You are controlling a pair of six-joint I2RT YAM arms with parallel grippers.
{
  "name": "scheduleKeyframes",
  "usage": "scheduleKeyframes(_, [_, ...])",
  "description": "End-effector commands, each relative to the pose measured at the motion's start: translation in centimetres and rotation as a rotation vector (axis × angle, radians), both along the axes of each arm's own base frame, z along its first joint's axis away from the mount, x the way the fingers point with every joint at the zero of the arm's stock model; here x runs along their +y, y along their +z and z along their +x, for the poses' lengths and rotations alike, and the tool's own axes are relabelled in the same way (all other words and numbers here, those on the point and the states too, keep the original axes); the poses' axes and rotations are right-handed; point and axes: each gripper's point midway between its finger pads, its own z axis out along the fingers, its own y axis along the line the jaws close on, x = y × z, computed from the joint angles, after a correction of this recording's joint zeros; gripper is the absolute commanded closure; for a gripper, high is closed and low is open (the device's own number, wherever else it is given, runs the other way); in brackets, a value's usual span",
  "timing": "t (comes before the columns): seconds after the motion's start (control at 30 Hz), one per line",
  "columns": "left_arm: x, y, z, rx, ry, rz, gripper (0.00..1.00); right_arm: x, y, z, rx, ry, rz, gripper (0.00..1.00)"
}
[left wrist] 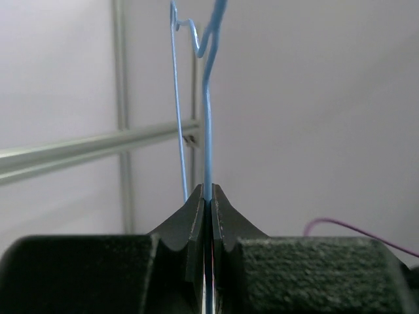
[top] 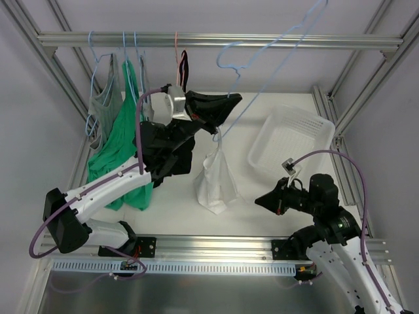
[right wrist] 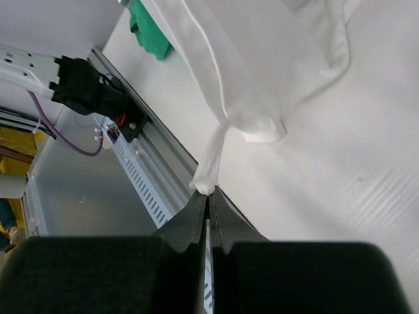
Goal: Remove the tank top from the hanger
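My left gripper [top: 234, 99] [left wrist: 208, 190] is shut on the wire of the light-blue hanger [top: 262, 82] [left wrist: 208, 131], holding it tilted in the air across the front of the rail. The white tank top [top: 215, 178] [right wrist: 262, 59] hangs bunched from the hanger's lower end, its hem near the table. My right gripper [top: 258, 200] [right wrist: 208, 193] sits low to the right of the tank top. Its jaws are closed, and a narrow white strap of the tank top is pinched at their tips.
A white mesh basket [top: 294, 137] stands at the back right. On the rail [top: 294, 42] at the left hang grey tops [top: 105, 104], a bright green top [top: 121, 154] [right wrist: 149, 33] and a black garment [top: 184, 69] on a pink hanger.
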Motion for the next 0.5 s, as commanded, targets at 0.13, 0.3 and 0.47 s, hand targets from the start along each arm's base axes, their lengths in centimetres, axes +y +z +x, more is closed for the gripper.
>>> scheduleKeyframes(0.13, [8.8,5.1,-1.5,-0.213,0.340,-0.240,1.00,-1.1,-1.9,0.0,0.027,-0.030,-0.099,1.00])
scheduleKeyframes(0.3, [12.5,5.1,-2.7,-0.302,0.447,-0.381,1.00,-1.4,-2.3,1.3,0.043,-0.069,-0.146,1.00])
scheduleKeyframes(0.47, [12.3,5.2,-3.2,-0.257,0.404,-0.318,1.00,-0.8,-1.7,1.6,0.031,-0.047,-0.128,0.96])
